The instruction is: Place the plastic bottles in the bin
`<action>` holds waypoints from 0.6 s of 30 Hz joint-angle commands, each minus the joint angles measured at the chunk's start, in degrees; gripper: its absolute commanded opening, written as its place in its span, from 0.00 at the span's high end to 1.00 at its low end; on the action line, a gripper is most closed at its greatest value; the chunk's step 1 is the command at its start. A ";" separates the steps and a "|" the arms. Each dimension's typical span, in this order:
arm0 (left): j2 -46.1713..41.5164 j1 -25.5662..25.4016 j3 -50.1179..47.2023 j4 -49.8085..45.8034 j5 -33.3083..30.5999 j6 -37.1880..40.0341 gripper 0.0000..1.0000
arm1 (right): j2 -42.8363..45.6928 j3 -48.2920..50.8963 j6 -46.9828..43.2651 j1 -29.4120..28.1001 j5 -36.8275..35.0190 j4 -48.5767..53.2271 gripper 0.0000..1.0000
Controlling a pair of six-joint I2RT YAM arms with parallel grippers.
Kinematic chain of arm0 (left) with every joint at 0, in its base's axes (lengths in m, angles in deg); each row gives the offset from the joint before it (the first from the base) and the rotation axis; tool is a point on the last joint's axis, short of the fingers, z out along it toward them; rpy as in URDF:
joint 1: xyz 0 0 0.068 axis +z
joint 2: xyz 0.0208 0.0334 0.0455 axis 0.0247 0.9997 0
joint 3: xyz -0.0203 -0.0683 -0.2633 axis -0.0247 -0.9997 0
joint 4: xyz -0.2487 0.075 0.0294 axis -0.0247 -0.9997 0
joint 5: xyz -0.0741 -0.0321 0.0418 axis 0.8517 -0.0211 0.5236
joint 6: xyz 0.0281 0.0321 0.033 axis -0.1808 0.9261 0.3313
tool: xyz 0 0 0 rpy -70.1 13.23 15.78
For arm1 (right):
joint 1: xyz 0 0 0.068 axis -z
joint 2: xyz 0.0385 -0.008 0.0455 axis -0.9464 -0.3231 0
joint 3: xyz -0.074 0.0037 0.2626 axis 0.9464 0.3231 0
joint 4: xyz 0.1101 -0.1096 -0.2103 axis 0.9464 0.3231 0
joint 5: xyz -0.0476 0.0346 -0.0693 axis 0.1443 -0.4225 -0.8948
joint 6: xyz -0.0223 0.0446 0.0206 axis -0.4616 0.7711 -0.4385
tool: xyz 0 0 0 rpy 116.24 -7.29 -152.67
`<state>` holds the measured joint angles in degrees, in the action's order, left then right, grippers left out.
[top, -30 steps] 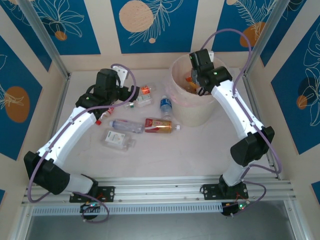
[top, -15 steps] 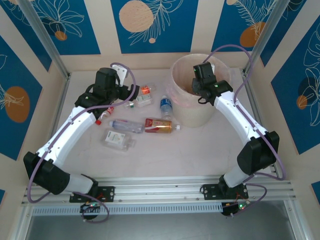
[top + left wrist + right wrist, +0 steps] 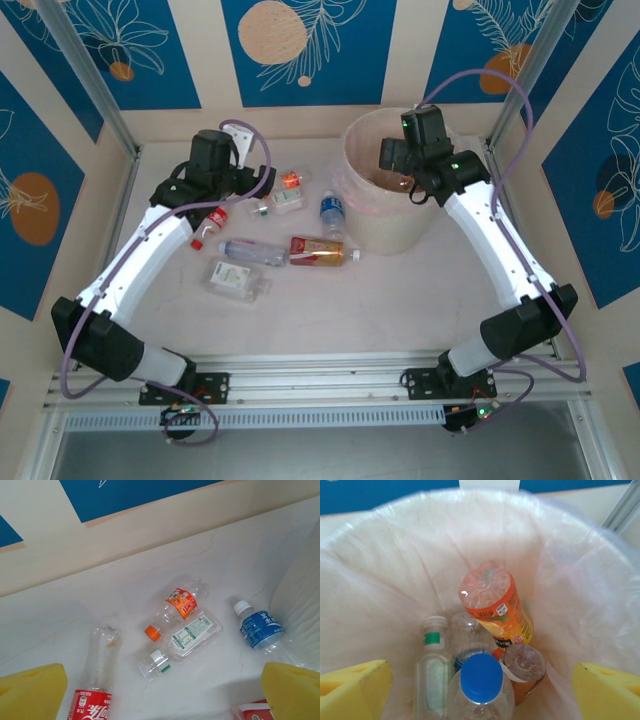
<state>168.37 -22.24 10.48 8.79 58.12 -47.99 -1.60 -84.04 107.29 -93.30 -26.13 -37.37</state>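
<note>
The bin (image 3: 388,228), a cream bucket with a thin bag liner (image 3: 385,555), stands at the back right. My right gripper (image 3: 398,166) hangs open over its mouth, its yellow pads (image 3: 353,690) wide apart with nothing between them. Inside lie an orange-label bottle (image 3: 496,605), a blue-capped bottle (image 3: 481,678), a green-label bottle (image 3: 434,670) and a brown one (image 3: 522,666). My left gripper (image 3: 256,186) is open above the table bottles. Below it are an orange-label bottle (image 3: 178,607), a clear white-capped bottle (image 3: 186,639), a blue-label bottle (image 3: 258,630) and a red-label cola bottle (image 3: 98,676).
More bottles lie nearer the front: a clear one (image 3: 250,251), a red-label one (image 3: 322,251) and a flat clear one (image 3: 238,278). The bin wall (image 3: 303,605) rises just right of the blue-label bottle. Back and side walls close the table in.
My right gripper has opened over the bin and swung a little to the right; the bottle it carried now lies inside. The left arm has shifted only slightly.
</note>
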 commanded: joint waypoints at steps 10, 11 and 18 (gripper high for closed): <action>18.92 3.60 15.04 -11.30 5.99 6.74 0.01 | 8.21 -2.18 0.12 -1.14 5.68 1.23 0.01; 20.82 3.61 16.34 -12.36 6.48 7.16 0.01 | 8.88 -1.83 0.30 -1.27 6.07 1.08 0.01; 27.64 3.57 19.02 -15.45 7.33 7.38 0.03 | 12.54 1.14 1.30 -2.01 7.33 -0.27 0.01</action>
<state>195.37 -18.99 27.42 -2.95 64.35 -41.50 9.39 -84.02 107.45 -94.83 -20.36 -37.09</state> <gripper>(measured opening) 0.975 0.992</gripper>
